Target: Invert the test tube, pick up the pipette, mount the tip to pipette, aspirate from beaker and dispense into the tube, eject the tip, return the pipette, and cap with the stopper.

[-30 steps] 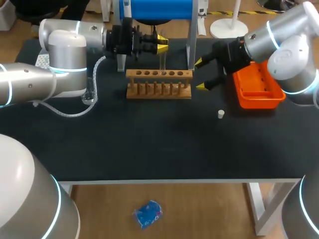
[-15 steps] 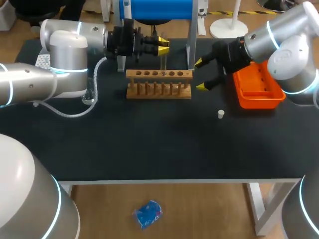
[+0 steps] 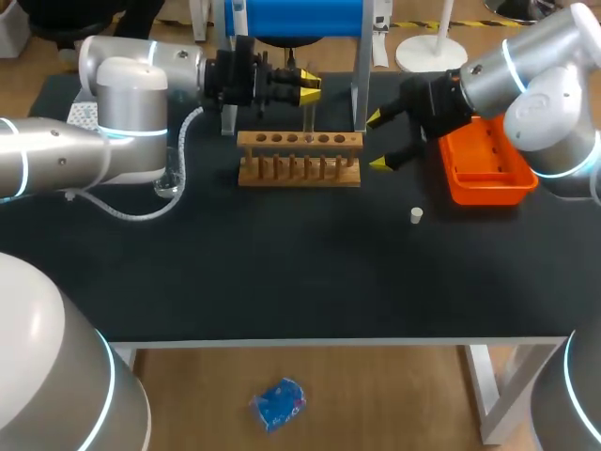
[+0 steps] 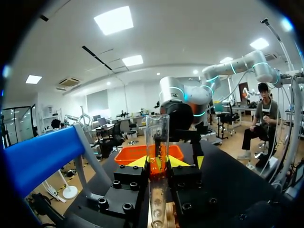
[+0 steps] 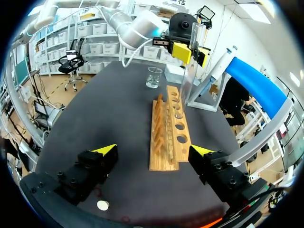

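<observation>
Above the wooden rack (image 3: 299, 158), your left gripper (image 3: 302, 89) is closed on the test tube (image 3: 307, 115), a yellow tip pressing the glass from each side. The tube is clear and stands upright, its lower end down at the rack's row of holes. Your left arm comes in level from the left, fingers pointing across the table. Your right gripper (image 3: 376, 141) is spread wide and holds nothing, hovering just beside the rack's end, next to the orange tray (image 3: 484, 183). The small white stopper (image 3: 416, 216) lies on the table nearby.
</observation>
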